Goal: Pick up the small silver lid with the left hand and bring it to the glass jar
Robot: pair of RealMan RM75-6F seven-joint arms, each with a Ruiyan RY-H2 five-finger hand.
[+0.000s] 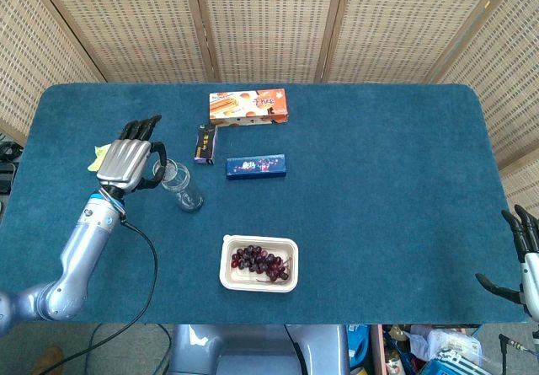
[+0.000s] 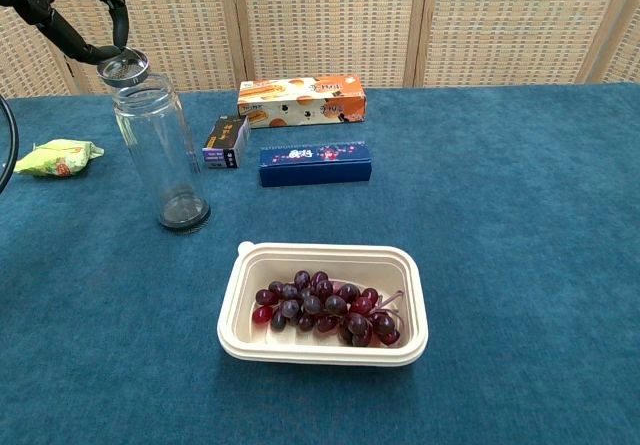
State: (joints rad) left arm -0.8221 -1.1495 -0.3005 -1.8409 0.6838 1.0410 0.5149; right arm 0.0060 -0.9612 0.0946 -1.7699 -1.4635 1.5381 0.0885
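Standing upright toward the table's left edge, the glass jar [image 2: 160,155] is tall, rigid and breakable. The left hand [image 1: 128,159] pinches the small silver lid [image 2: 124,67] by its rim, just above the jar's mouth. It is probably light, stiff and slippery, so a rim grip suits it.

1. The left hand [image 1: 128,158] has a ribbed silver plate over its back and black fingers [image 1: 141,126].
2. Its wrist has a small blue and orange ring, and the forearm behind it is smooth, rounded silver-grey.
3. A thin black cable loops off the wrist.
4. The right hand [image 1: 522,261] looks black, with a pale grey body.
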